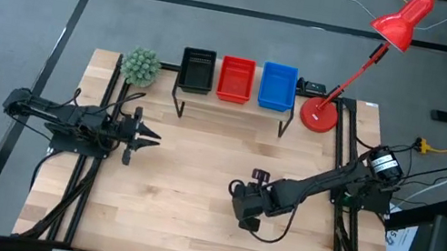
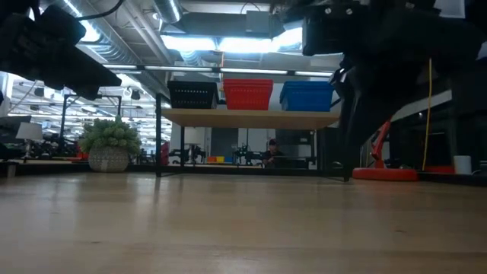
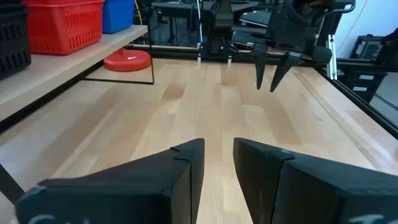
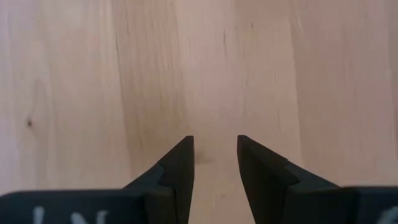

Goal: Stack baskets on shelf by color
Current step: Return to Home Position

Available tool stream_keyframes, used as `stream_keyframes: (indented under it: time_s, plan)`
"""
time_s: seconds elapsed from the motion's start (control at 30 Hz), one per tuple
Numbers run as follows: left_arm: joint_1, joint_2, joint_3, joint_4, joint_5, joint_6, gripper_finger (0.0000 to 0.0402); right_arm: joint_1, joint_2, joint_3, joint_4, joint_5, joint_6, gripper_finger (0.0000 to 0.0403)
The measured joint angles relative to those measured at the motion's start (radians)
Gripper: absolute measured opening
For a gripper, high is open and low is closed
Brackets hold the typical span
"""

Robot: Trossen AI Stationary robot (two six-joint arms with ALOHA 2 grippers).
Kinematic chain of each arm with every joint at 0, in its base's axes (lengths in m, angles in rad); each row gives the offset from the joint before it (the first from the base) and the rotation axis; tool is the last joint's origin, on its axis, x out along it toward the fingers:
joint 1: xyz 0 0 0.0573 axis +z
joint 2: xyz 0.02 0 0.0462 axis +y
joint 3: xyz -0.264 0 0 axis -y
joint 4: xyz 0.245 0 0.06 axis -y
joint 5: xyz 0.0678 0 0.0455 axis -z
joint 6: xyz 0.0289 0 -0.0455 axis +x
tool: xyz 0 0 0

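On the shelf [image 1: 231, 110] at the table's far side, a black basket [image 1: 197, 70], a red basket [image 1: 235, 79] and a blue basket [image 1: 277, 86] stand side by side on its plank top. The low view shows them in the same order: black basket [image 2: 192, 94], red basket [image 2: 247, 93], blue basket [image 2: 307, 96]. My left gripper [image 1: 152, 139] lies level over the table's left part, open, with nothing between its fingers [image 3: 219, 146]. My right gripper [image 1: 238, 209] hangs over the bare wood right of the middle, pointing steeply down. It is open and holds nothing [image 4: 215, 142].
A red desk lamp stands with its round base [image 1: 319, 115] at the shelf's right end, its head reaching past the table's far edge. A small potted plant [image 1: 140, 66] sits at the shelf's left end. Bare wood [image 1: 198, 167] spreads between the two arms.
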Motion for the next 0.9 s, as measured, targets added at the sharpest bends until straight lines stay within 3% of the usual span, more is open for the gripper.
stream_keyframes:
  time_s: [0.3,0.47,0.9]
  plan:
    - [0.000,0.000,0.000,0.001,0.000,0.000,0.0078,-0.009,-0.052,-0.031,-0.002,0.001,-0.007,0.0122]
    - [0.000,0.000,0.000,0.001,0.001,0.000,0.0078,-0.017,-0.215,-0.197,0.115,0.006,0.018,0.0122]
    - [0.000,0.000,0.000,0.001,0.001,0.000,0.0078,-0.017,-0.568,-0.612,0.608,-0.004,-0.060,0.0122]
